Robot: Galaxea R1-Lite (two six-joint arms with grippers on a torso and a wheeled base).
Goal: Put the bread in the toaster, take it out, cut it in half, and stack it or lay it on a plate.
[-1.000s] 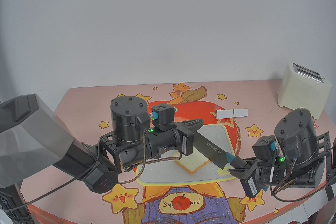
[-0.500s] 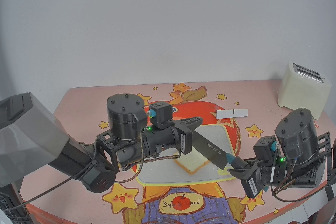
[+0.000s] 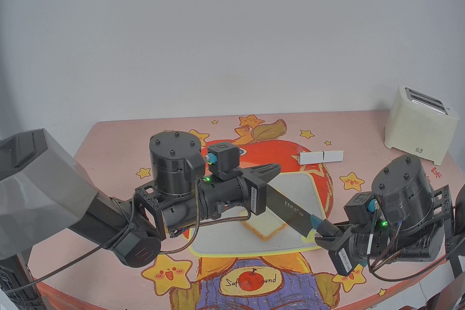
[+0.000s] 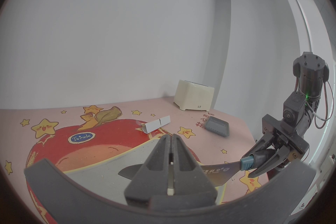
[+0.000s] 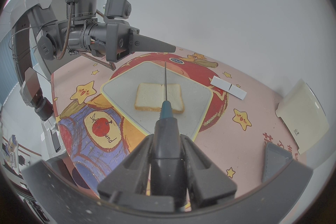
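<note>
Pinches the knife [image 3: 290, 212] handle in the right gripper [image 5: 167, 138], blade edge-down over the middle of the bread [image 5: 150, 96] on the cutting board [image 5: 120, 88] (seemingly lined up for halving), with the left gripper [image 4: 170, 139] pressed shut above the blade.

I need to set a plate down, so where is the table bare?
Bare: the far strip of table between the white card and the toaster, and the far left corner. Crowded: the cutting board, where the bread lies under the knife held by the right claw, with the left claw over it.
</note>
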